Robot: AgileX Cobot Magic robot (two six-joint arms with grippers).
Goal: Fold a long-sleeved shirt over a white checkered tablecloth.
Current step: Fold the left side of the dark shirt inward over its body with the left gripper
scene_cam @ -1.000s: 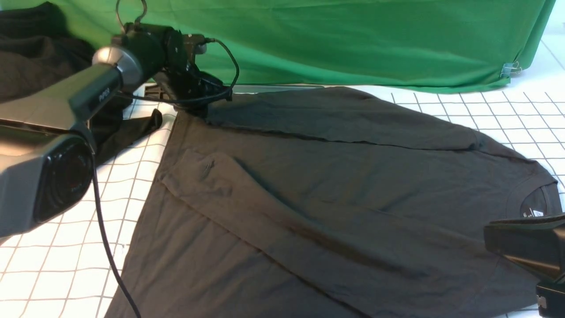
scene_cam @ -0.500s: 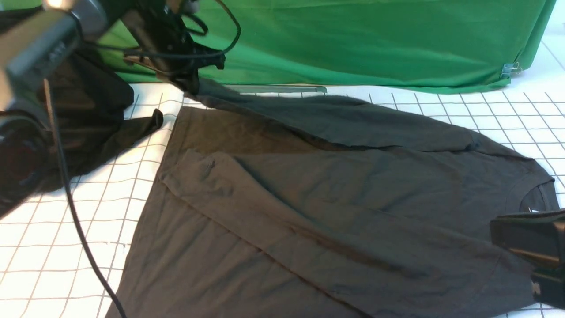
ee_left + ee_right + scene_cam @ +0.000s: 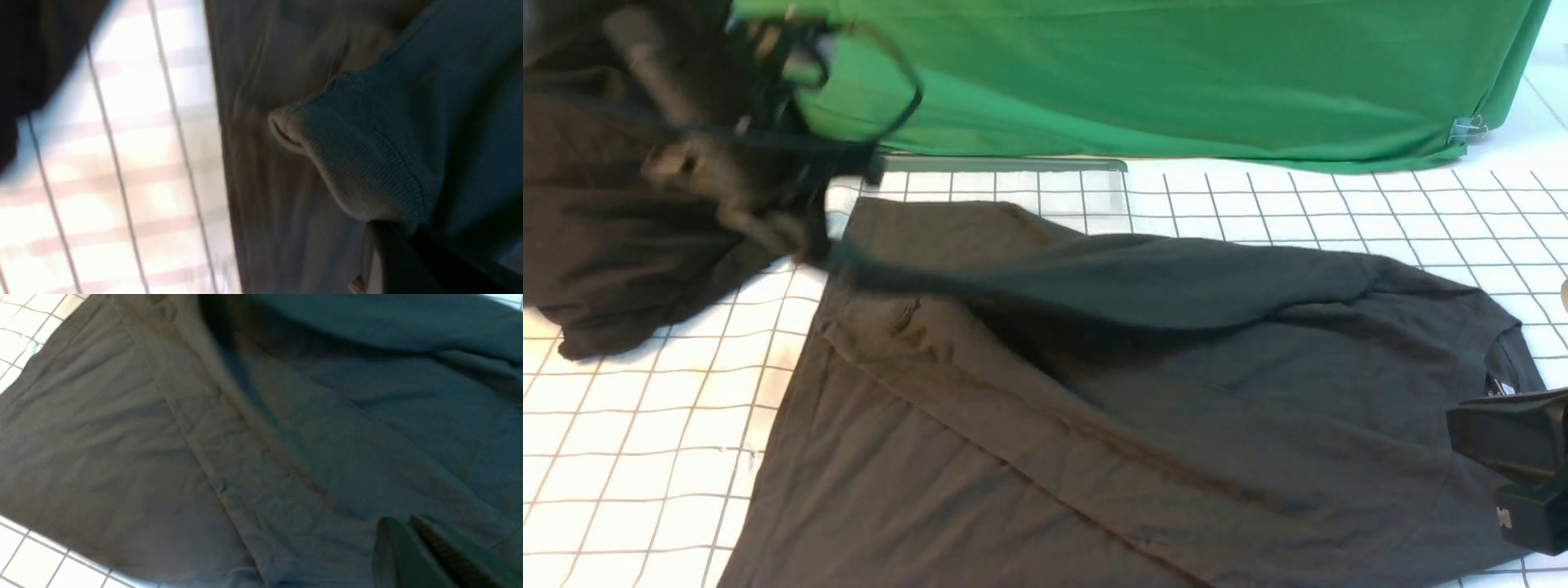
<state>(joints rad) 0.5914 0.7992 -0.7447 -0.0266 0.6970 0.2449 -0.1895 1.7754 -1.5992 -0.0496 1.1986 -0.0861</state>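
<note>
By the far left corner of the white checkered tablecloth (image 3: 629, 433), your left gripper (image 3: 809, 245) was clamped on the cuff (image 3: 351, 163) of the long-sleeved shirt (image 3: 1094, 441). The shirt lay spread across the middle. Its sleeve (image 3: 1111, 282) ran long to the right, toward the collar (image 3: 1499, 347) by the right edge. Your right gripper (image 3: 402, 524) was nearer the collar, fingers together. You could not tell if it pinched cloth. The left gripper was blurry against the black heap (image 3: 596, 204).
</note>
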